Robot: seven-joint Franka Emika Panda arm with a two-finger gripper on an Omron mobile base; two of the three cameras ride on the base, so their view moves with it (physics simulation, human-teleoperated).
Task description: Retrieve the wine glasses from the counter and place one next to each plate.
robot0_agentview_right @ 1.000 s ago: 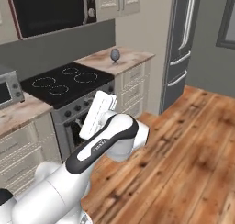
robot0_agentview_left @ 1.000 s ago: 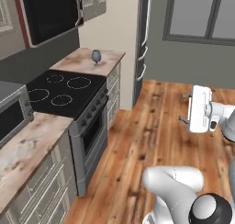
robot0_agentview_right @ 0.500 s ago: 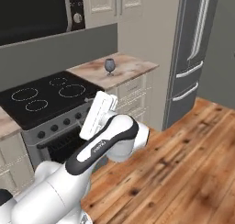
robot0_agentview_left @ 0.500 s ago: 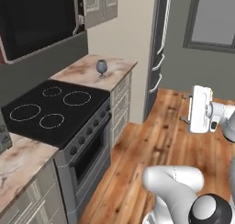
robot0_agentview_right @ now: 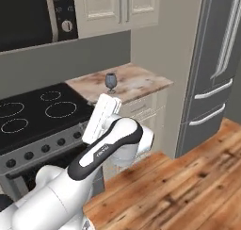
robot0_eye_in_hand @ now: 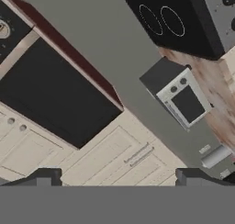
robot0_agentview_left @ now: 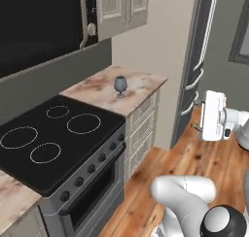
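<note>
One wine glass [robot0_agentview_left: 120, 85] stands upright on the marble counter [robot0_agentview_left: 99, 89], between the black stovetop [robot0_agentview_left: 53, 134] and the steel fridge [robot0_agentview_left: 197, 61], set back from the front edge; the right base view has the same goblet [robot0_agentview_right: 110, 81] on the counter [robot0_agentview_right: 136, 83]. No second glass or plate to be made out here

The arm is folded up over the wood floor [robot0_agentview_left: 194, 158], well apart from the glass. The hand [robot0_eye_in_hand: 117, 175] holds nothing, its dark fingertips [robot0_eye_in_hand: 43, 176] spread wide, and looks toward the microwave and upper cabinets, not at the glass

Judged step: approach, reach not begun

Risks from here:
- goblet on a short stem and small foot, likely to tip if one finger touches before the other
- a reach that comes in low could clip the counter edge
- the wall and fridge side crowd the corner, leaving little room for the arm to swing
- base stopping too far off would force a stretched, unsteady reach
</note>
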